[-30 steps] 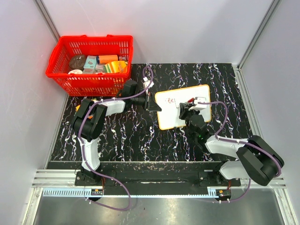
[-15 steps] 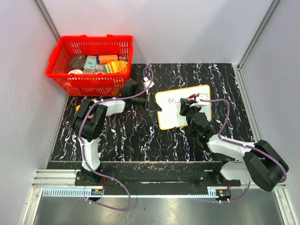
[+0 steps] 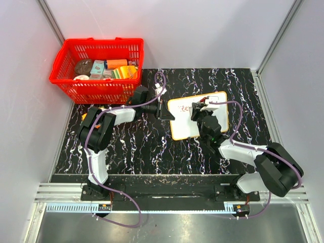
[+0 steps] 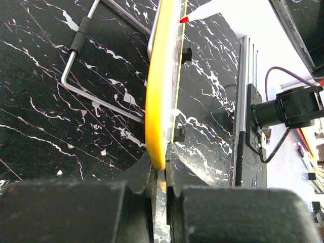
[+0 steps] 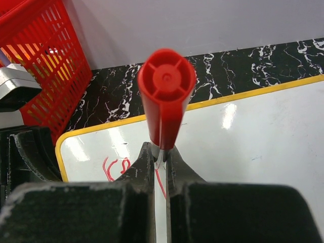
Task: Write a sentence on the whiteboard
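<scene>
The whiteboard (image 3: pixel 183 127), white with a yellow rim, stands propped up at a slant on the black marbled mat. My left gripper (image 3: pixel 166 112) is shut on its left rim; the left wrist view shows the yellow edge (image 4: pixel 161 91) pinched between the jaws of that gripper (image 4: pixel 161 169). My right gripper (image 3: pixel 199 112) hovers in front of the board's upper middle, shut on a red marker (image 5: pixel 167 91) that points forward at the white surface (image 5: pixel 253 136). The sentence (image 5: pixel 114 167) is a few red strokes near the board's top left corner, with another stroke running under the jaws.
A red basket (image 3: pixel 104 41) holding several packages stands at the back left, just behind my left arm. A bent metal wire stand (image 4: pixel 96 76) props the board up from behind. Grey walls close in the mat on three sides.
My right gripper has shifted a little left and higher up the board with the marker, and the red writing has grown slightly. The left gripper has stayed put.
</scene>
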Controlling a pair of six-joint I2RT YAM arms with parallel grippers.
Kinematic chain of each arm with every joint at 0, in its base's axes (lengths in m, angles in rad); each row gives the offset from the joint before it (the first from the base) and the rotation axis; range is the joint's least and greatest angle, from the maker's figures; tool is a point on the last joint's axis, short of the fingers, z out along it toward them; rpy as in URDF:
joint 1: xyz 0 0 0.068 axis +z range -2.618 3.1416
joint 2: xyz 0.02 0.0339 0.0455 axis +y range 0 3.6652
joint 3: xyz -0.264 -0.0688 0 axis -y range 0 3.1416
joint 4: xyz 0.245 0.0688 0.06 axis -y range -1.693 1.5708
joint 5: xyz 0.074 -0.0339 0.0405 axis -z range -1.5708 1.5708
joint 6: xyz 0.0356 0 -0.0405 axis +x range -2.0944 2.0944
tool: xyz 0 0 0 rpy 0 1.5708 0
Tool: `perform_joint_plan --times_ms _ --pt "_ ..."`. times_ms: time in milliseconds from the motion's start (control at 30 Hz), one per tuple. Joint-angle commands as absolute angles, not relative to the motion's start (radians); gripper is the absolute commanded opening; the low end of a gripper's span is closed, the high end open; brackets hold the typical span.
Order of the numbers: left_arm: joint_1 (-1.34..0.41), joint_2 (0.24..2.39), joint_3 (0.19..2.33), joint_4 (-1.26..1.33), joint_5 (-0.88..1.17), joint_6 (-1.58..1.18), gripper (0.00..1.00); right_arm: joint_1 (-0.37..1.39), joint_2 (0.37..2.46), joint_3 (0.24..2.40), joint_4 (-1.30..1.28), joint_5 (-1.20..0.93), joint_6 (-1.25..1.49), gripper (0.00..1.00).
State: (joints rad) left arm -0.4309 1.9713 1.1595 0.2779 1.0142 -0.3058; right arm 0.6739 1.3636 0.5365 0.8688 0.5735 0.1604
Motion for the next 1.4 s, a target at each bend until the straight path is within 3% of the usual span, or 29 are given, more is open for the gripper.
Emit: perform_joint_plan --times_ms 0,1367 --pt "-0.457 2.026 1.146 0.181 0.925 -0.152 0.00 0.658 1.370 0.574 0.902 0.569 0.153 0.00" --pt "-0.462 2.032 1.155 0.164 0.920 -0.143 0.00 0.626 1.359 0.545 0.848 0.574 0.219 0.00"
